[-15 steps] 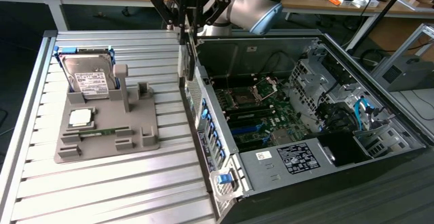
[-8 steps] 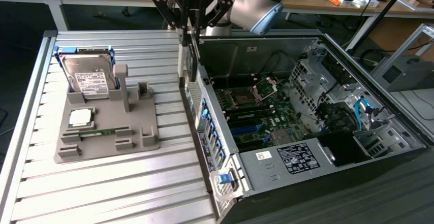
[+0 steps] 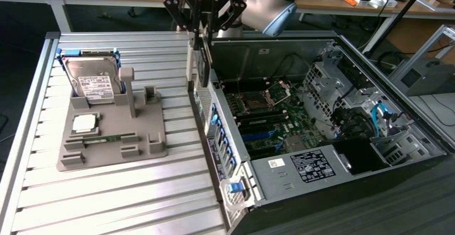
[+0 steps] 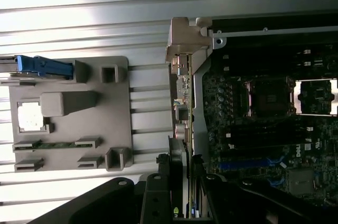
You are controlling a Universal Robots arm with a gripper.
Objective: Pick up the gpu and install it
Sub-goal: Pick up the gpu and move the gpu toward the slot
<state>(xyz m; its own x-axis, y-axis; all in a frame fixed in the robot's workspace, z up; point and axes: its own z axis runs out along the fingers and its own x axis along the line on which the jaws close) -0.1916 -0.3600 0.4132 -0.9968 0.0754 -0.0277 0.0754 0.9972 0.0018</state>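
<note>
Exterior view: holding gpu (image 3: 200, 59) upright in clamped gripper (image 3: 201, 32), at case's (image 3: 284, 48) rear wall; well apart from tray (image 3: 106, 157) on table (image 3: 106, 203).

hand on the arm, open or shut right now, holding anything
hand: closed on the gpu, which hangs edge-on below it by the open computer case.

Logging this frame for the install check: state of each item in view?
gpu: held on edge at the case wall, not in a slot.
pincer: closed on the gpu.
computer case: on its side, open.
hard drive: leaning in the grey tray.
processor: flat in tray.
memory stick: on edge in tray.
</note>
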